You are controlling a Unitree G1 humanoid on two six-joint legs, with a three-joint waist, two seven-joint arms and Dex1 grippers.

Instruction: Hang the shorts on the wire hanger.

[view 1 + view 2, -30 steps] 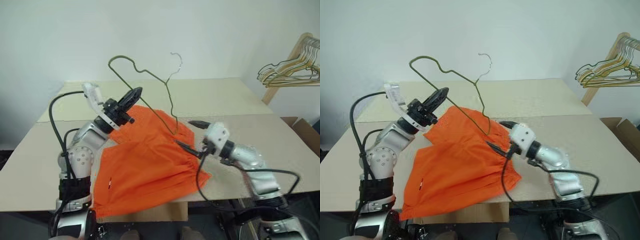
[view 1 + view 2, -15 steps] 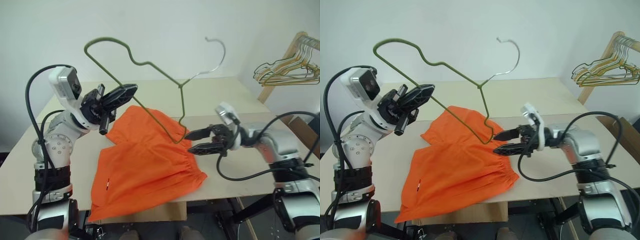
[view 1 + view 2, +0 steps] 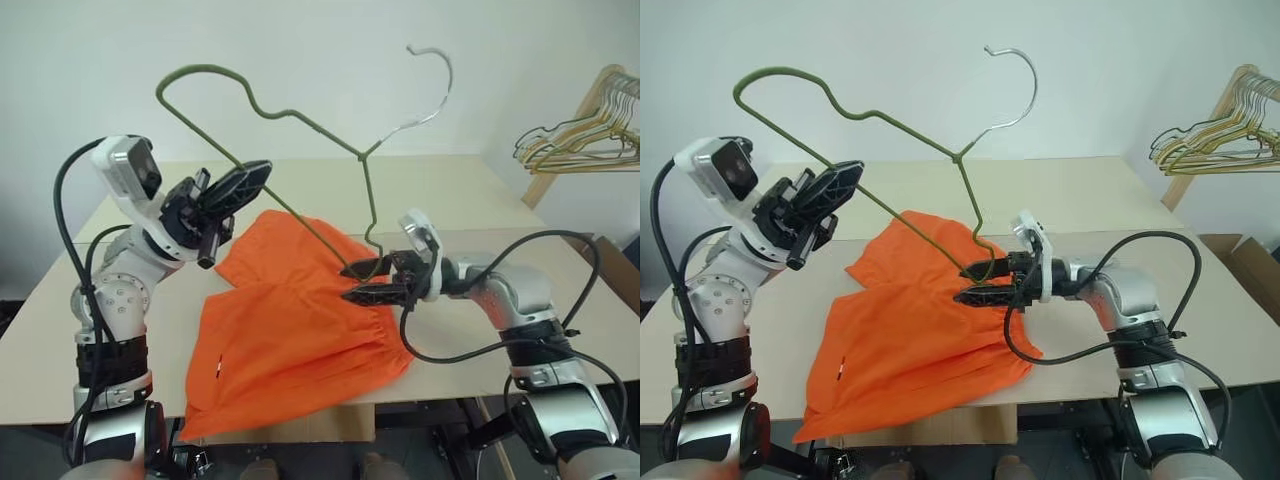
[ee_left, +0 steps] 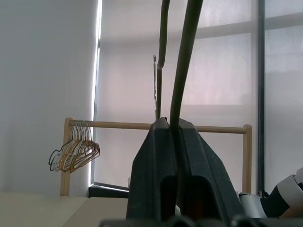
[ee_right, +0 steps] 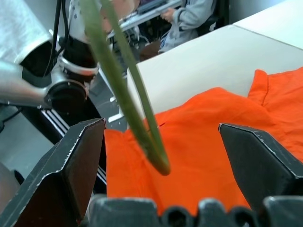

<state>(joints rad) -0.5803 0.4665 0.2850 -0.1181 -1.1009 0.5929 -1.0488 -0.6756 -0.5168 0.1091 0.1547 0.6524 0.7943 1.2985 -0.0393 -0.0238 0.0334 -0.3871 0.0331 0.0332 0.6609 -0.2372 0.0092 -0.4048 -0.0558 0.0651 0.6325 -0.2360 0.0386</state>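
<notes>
Right end effector stands with fingers apart around the hanger's lower corner, well above the orange shorts lying flat on the desk. Left end effector is clamped on the hanger's long wire, holding it tilted in the air. Closing off-centre could twist the thin wire loose. Beyond, spare hangers hang on a wooden rack, well clear.

We see matt orange cloth shorts, a thin olive coated wire hanger with bare metal hook, on a smooth, matt beige bench.
</notes>
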